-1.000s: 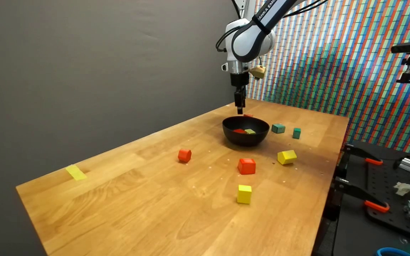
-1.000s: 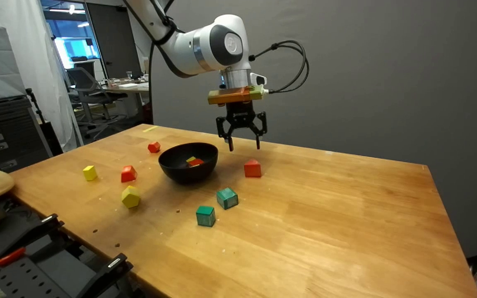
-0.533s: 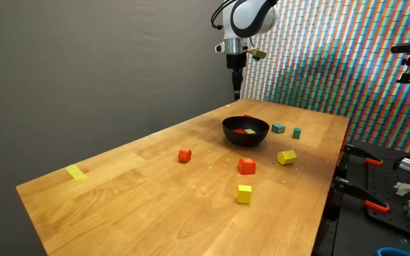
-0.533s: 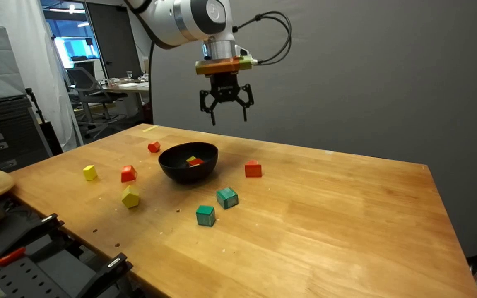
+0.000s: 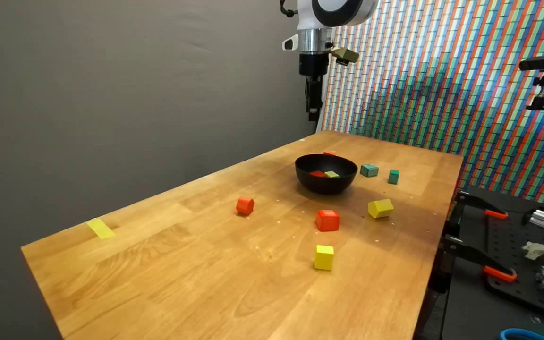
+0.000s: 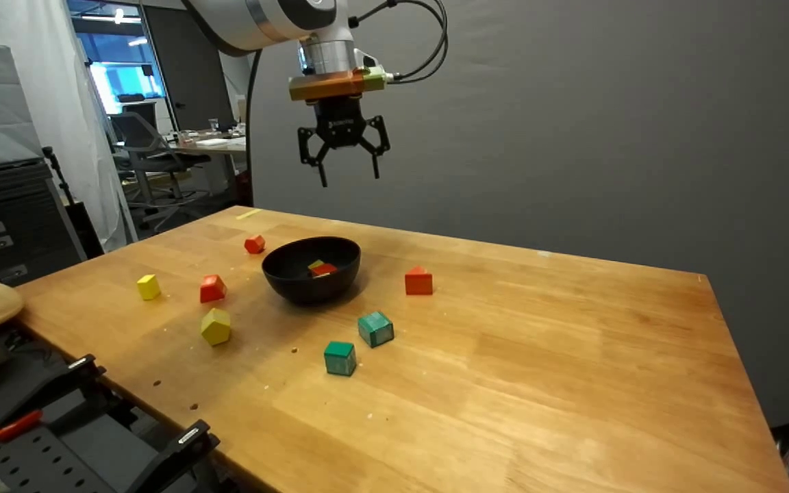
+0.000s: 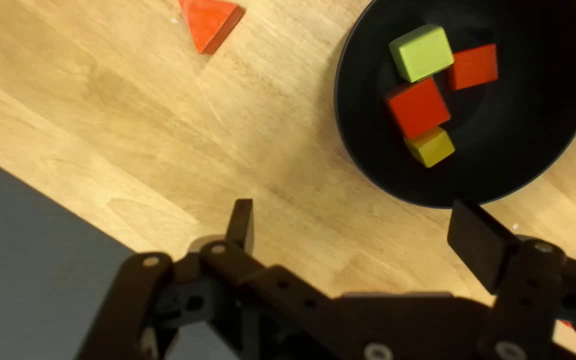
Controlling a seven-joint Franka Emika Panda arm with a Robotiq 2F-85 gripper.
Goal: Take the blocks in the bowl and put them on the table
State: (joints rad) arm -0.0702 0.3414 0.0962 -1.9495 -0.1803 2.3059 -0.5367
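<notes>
The gripper (image 7: 350, 206) hangs high, jaws wide apart; lower, inside the round black bowl (image 7: 533, 120), four blocks (image 7: 419, 109) huddle to one side, two red, one yellow-green, one yellow; past the rim, a broad stretch of grained worktop (image 7: 158, 145) reaches its straight edge

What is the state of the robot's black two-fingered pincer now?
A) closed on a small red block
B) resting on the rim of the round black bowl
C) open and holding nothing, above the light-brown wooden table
C: in an exterior view, the pincer stands wide open, higher than the table, with only the grey backdrop behind its gap.
</notes>
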